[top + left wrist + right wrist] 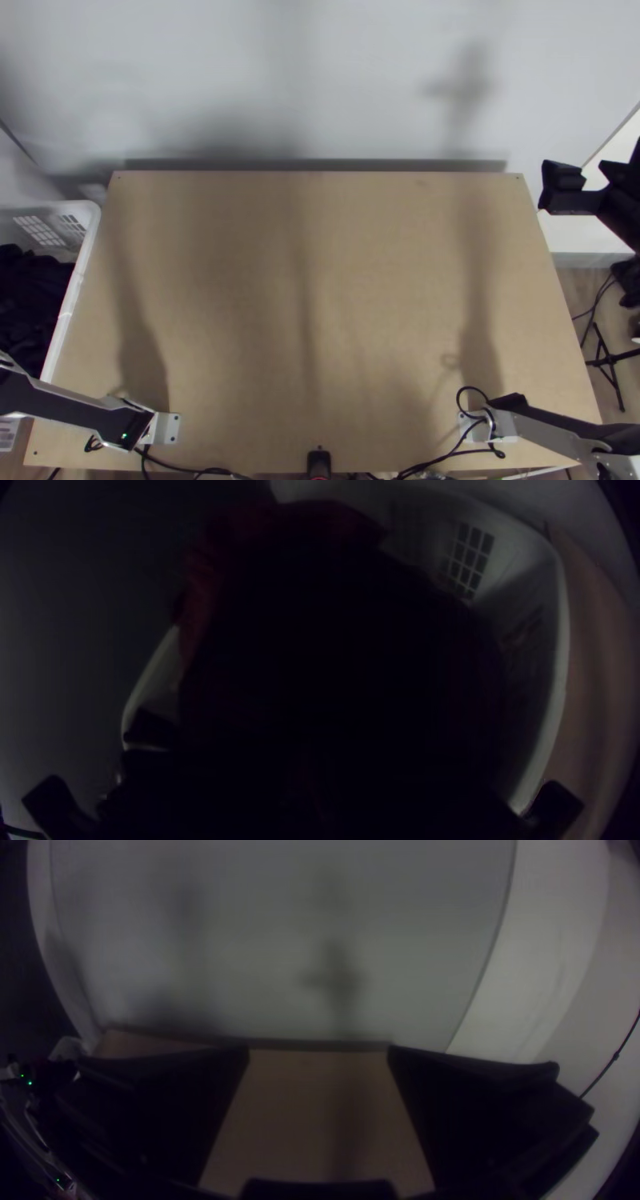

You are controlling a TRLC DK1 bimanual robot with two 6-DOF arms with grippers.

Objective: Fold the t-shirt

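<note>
One basket (81,264): dark cloth (28,296) | one nearly shut: left gripper (305,795) | one spread: right gripper (592,178)

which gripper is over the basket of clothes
The left gripper, nearly shut above the white basket; the right gripper is at the top view's right edge.

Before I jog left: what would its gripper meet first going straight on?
Probably the dark cloth in the basket; the left gripper seems aimed at it, though the gap is unclear.

Text: none legible | top view, lower left: pale label-like patch (7,434) (too small to read)
</note>
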